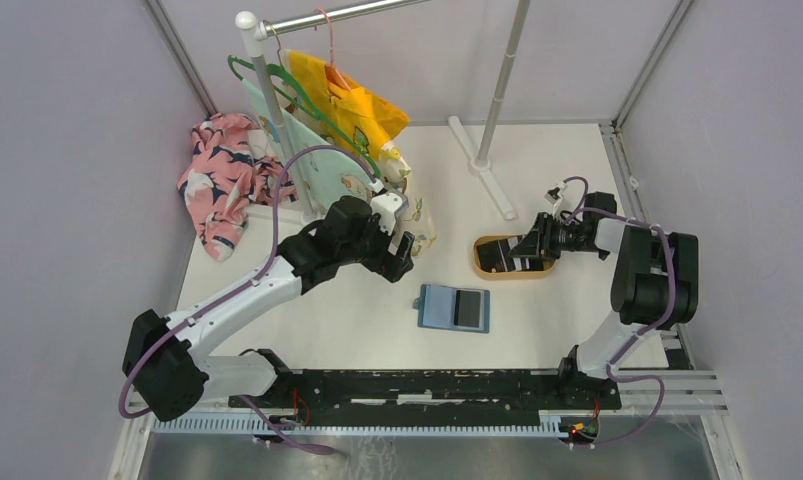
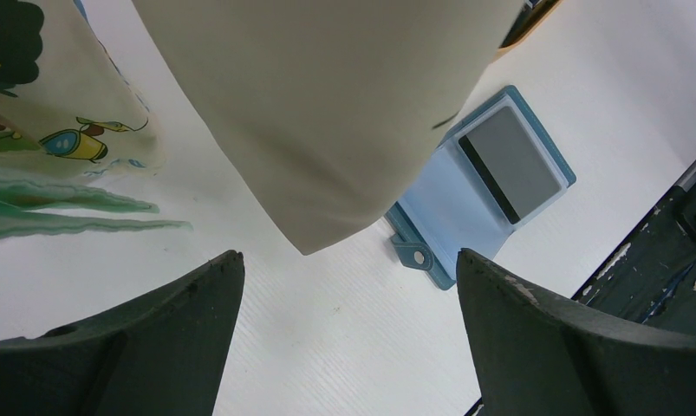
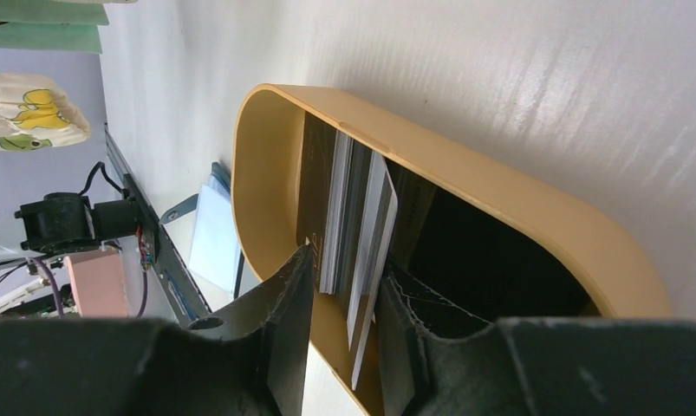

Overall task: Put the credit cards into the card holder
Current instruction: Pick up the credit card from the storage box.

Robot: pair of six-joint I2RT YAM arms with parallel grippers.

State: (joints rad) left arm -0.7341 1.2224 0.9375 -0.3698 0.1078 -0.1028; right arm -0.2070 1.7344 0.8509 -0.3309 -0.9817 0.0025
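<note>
No text, brand or number is legible anywhere (the cards [image 3: 354, 217] show only blank faces and edges).

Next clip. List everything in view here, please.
card holder: one, teal-blue, open flat at table centre
credit card: one, dark, on the holder's right half
credit cards: several, edge-on in the tray
tray: one, tan oval, right of centre
garments: three; yellow and pale printed hanging, pink floral heaped far left
clothes rack: one, metal, at back
table: one, white
left gripper: open, empty, beside hanging garments
right gripper: closing on a credit card in the tray
</note>
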